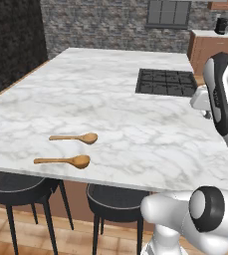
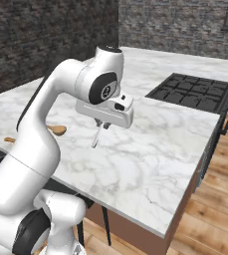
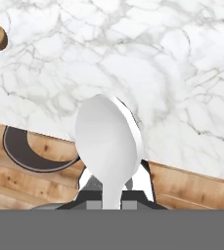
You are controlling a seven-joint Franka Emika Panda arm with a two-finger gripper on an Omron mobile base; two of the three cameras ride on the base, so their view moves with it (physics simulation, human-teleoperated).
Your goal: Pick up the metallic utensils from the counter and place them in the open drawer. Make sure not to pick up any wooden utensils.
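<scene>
White marble table [image 1: 135, 124], grey-veined, carries one black cooktop [image 1: 166, 82] set into its far right part. Wooden spoons [image 1: 75, 138] counted: two, lying flat near the front left edge, bowls to the right, one just behind the other, not touching. One metallic spoon [image 2: 97, 136] is off the surface, clamped by its handle in the gripper [image 2: 103, 125], hanging downward above the table in the right base view; in the hand view its bowl [image 3: 107, 141] stands just ahead of the fingertips. Two dark stools [image 1: 16, 189] stand beneath the table's front edge.
</scene>
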